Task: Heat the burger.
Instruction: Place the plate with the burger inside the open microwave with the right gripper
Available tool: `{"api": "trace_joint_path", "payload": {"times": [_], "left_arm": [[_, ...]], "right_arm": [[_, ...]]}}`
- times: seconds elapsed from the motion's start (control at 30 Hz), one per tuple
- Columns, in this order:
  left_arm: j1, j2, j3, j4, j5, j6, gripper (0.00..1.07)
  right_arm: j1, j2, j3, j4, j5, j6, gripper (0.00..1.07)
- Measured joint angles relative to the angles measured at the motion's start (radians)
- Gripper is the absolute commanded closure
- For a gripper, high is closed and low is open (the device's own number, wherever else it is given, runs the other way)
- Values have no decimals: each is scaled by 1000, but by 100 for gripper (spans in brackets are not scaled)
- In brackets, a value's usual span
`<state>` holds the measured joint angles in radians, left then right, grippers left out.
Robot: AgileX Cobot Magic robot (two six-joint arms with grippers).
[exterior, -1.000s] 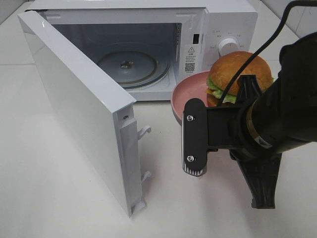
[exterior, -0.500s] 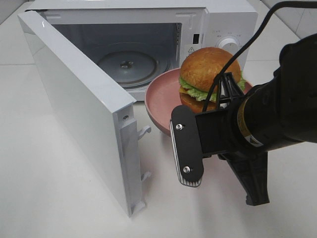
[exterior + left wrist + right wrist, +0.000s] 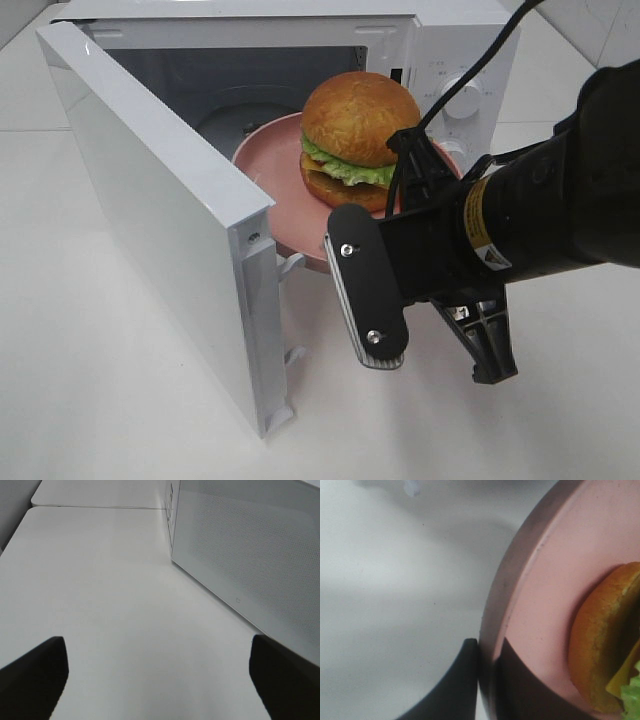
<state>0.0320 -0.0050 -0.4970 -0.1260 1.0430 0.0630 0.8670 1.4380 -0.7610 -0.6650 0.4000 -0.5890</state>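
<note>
Right fingers (image 3: 462, 680) pinched on pink plate (image 3: 272, 190) rim; burger (image 3: 358, 140) sits on plate just past them, at the microwave (image 3: 470, 40) opening. Left fingers (image 3: 35, 675) spread wide beside the microwave, holding nothing.

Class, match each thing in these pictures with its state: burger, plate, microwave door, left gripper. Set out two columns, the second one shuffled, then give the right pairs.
Column 1
1. burger
2. plate
3. door
4. left gripper

Column 2
A. swung open
B. pinched at its rim by the right gripper
C. sits on the plate
D. wide open, holding nothing

Pairs: 1-C, 2-B, 3-A, 4-D
</note>
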Motion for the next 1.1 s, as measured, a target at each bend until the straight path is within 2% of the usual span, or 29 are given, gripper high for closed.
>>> {"api": "trace_joint_path", "payload": {"times": [0.2,0.57,0.6,0.67,0.7,0.73,0.77,0.83,0.87,1.0,1.03,1.07,1.1], "left_arm": [[0,0,0,0,0,0,17],[0,0,0,0,0,0,17],[0,0,0,0,0,0,17],[0,0,0,0,0,0,17],[0,0,0,0,0,0,17],[0,0,0,0,0,0,17],[0,0,0,0,0,0,17],[0,0,0,0,0,0,17],[0,0,0,0,0,0,17],[0,0,0,0,0,0,17],[0,0,0,0,0,0,17],[0,0,0,0,0,0,17],[0,0,0,0,0,0,17]], "right_arm": [[-63,0,4,73,-51,-145,105],[-157,0,4,337,-125,-543,105],[-169,1,4,394,-129,-626,105],[-175,1,4,428,-130,-666,105],[-186,3,4,495,-130,-734,105],[-186,3,4,495,-130,-734,105],[-197,3,4,577,-129,-803,105],[-203,3,5,618,-129,-843,105],[-217,3,6,690,-129,-932,105],[-238,3,7,784,-129,-1052,105],[-253,3,7,859,-129,-1140,105],[-253,3,7,859,-129,-1140,105],[-268,3,7,922,-129,-1217,105]]}}
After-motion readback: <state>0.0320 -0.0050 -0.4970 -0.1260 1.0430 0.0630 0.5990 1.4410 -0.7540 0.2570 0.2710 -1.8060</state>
